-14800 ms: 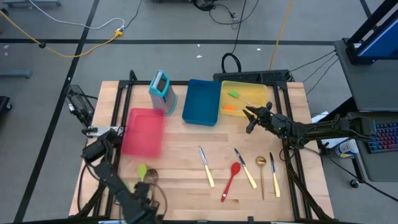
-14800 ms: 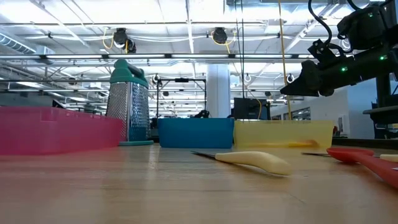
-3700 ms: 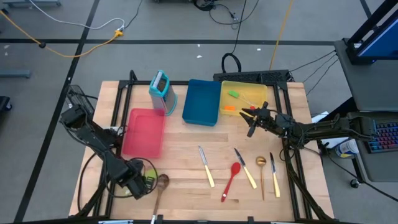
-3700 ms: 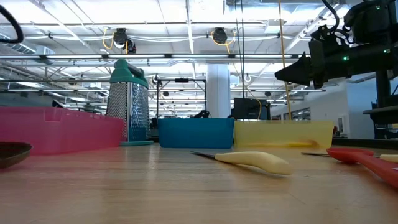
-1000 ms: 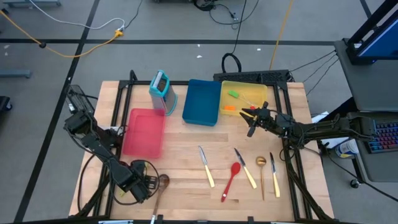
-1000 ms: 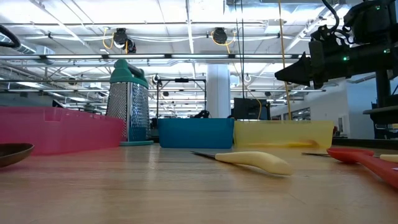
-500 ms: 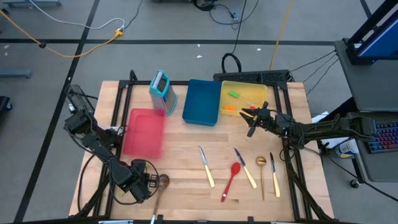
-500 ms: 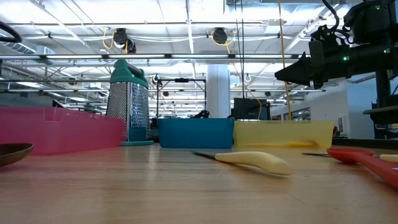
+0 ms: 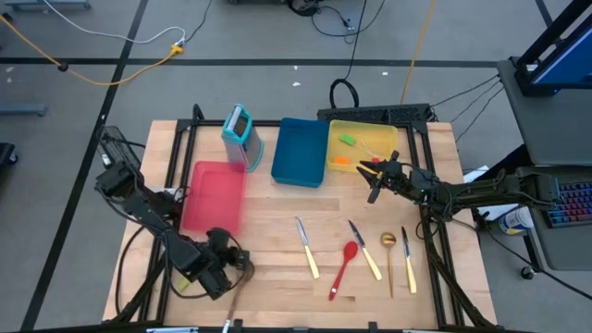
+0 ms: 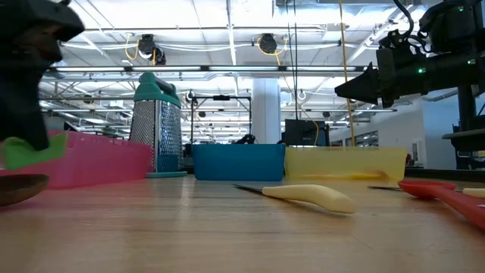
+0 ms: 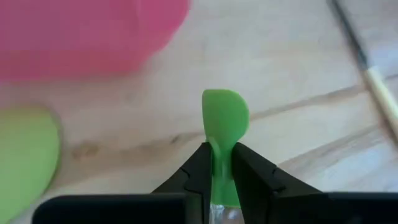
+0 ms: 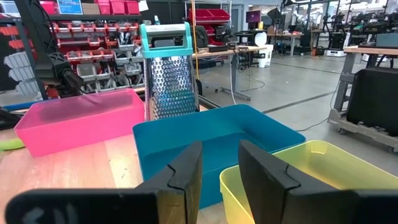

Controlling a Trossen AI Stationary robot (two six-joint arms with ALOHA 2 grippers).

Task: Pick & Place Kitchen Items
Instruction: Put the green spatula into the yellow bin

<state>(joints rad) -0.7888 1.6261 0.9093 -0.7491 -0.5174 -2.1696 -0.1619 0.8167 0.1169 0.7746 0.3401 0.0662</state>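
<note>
My left gripper (image 9: 231, 261) is over the table's near left part, shut on a green mini spatula (image 11: 225, 118); the low view shows it at the left with a green piece (image 10: 30, 149) below it. A wooden spoon's bowl (image 10: 19, 188) rests on the table beside it. My right gripper (image 9: 372, 176) hangs open above the near edge of the yellow tray (image 9: 384, 137), touching nothing. A red spoon (image 9: 344, 266), a gold spoon (image 9: 389, 254) and cream-handled knives (image 9: 306, 248) lie flat on the near right part. My left gripper pinches the green spatula between its two fingers (image 11: 200, 167) at the neck just behind the blade (image 11: 219, 148). The blade sticks out beyond the fingertips. The fingers come down from above, and the spatula (image 10: 30, 149) is lifted clear of the table.
A red tray (image 9: 213, 194), a blue tray (image 9: 300, 151) and a teal grater (image 9: 239, 134) stand along the far side. A green (image 9: 347, 140) and an orange spatula (image 9: 342, 162) lie in the yellow tray. Another green item (image 11: 28, 155) lies near the red tray.
My left gripper has moved toward the table's right and far edge, carrying the green spatula up off the table; it now shows in the low view. The wooden spoon has shifted a little to the right.
</note>
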